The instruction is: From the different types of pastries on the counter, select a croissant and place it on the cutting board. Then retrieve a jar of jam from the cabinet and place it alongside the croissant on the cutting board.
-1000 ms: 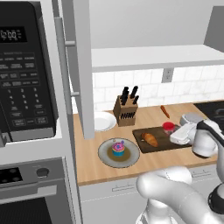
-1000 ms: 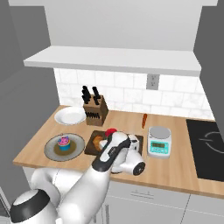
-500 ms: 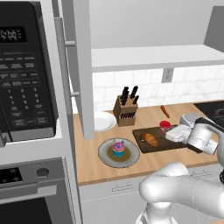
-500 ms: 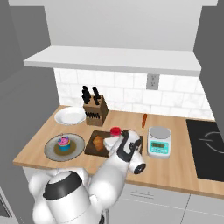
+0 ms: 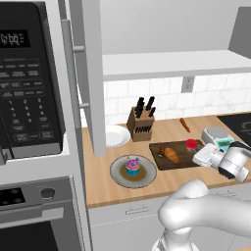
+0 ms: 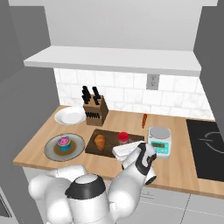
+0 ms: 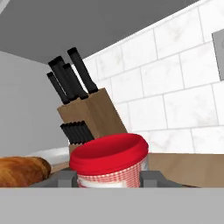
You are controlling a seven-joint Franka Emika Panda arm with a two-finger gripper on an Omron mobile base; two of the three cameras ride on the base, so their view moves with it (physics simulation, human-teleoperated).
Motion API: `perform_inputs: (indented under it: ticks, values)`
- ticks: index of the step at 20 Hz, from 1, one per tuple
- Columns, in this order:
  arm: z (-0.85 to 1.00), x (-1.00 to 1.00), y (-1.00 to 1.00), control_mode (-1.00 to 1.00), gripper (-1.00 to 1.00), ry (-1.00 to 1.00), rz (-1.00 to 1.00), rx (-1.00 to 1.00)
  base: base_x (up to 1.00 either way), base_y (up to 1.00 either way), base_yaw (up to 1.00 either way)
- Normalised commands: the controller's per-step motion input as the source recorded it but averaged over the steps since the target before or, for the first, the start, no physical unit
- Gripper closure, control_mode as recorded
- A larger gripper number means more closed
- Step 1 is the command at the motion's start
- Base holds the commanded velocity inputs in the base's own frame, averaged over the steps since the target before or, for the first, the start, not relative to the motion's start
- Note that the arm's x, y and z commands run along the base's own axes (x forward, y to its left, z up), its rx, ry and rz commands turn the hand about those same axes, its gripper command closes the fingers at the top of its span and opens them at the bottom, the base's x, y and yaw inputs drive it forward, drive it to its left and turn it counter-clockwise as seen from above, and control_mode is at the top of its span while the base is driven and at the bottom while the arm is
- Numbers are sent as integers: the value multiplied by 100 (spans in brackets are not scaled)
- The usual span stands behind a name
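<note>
The jar of jam, red-lidded with a checked band, sits between my grey fingers and close against them. My gripper is shut on it, low over the right part of the dark cutting board. Left of the jar on the same board lies the golden croissant. In the left base view, the jar is at the tip of my gripper, right of the croissant. The pink-frosted cupcake stands on a grey plate.
A knife block and a white plate stand behind the board. A carrot lies near the tiled wall, with a scale right beside my hand. The black stove is at the far right, and the cabinet shelf hangs overhead.
My elbow has swung out to the right. The hand has shifted slightly right with the jar, so more of the jar now shows on the board.
</note>
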Motion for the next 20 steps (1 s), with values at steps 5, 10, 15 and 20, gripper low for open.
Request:
perform_inputs:
  ticks: [5,10,15,20]
  values:
    - [-32,8,3,-100,100,-10,4,2,0,0,0]
    - [1,9,16,-100,-100,0,0,0,0,0,0]
    - [7,-5,-1,-100,-100,0,2,0,0,0,0]
    - [83,-11,-59,-100,-100,10,-3,-13,0,0,0]
